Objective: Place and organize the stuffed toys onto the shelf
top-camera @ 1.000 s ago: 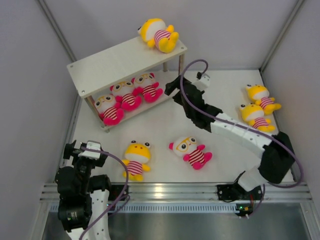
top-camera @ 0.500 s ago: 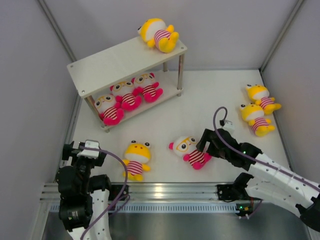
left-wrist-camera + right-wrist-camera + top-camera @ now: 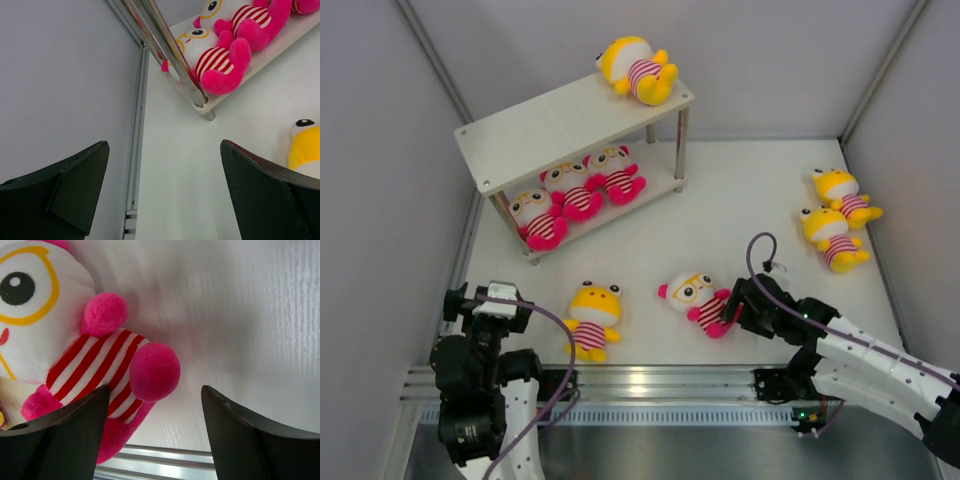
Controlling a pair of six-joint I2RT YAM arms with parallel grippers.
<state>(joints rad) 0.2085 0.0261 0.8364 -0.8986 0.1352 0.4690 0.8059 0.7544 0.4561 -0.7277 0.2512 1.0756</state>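
Right pincer (image 3: 731,307), released beside the pink stuffed toy (image 3: 701,299) at the front edge of the worktop (image 3: 750,205), should straddle its pink leg before clenching.

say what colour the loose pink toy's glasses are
Yellow glasses, best seen in right wrist view.

Shelf (image 3: 535,130) sits toward the far-left corner, with the top-board toy (image 3: 638,70) at its right end and three lower-board toys (image 3: 578,192) in a row. Right-edge pair (image 3: 832,232) lies front-to-back. Along the near edge, the left near toy (image 3: 593,318) lies beside the middle near toy (image 3: 698,298), with the right gripper (image 3: 730,308) at its right.
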